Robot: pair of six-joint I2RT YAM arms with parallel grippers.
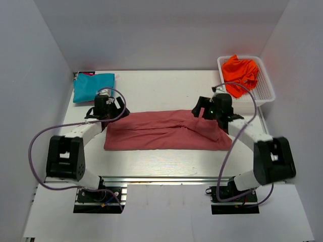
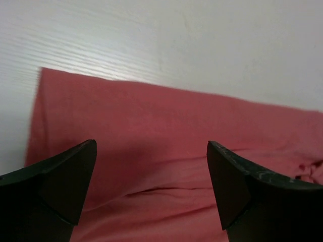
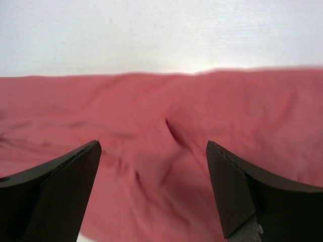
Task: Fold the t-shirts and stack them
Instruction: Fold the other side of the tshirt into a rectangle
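The left claw (image 1: 108, 108) stands with its jaws wide apart, gripping nothing. The right claw (image 1: 204, 110) is spread just as wide and also holds nothing. Between and beneath the two claws lies the large dusty-red cloth t-shirt (image 1: 166, 131), folded into a long band flat on the white counter (image 1: 161, 88), with one claw over each end. Beyond the left claw, near the far corner, rests the folded teal cloth t-shirt (image 1: 93, 86). Beyond the right claw and further to the right, the bright orange t-shirt (image 1: 241, 71) sits crumpled inside the white plastic mesh basket (image 1: 267, 88).
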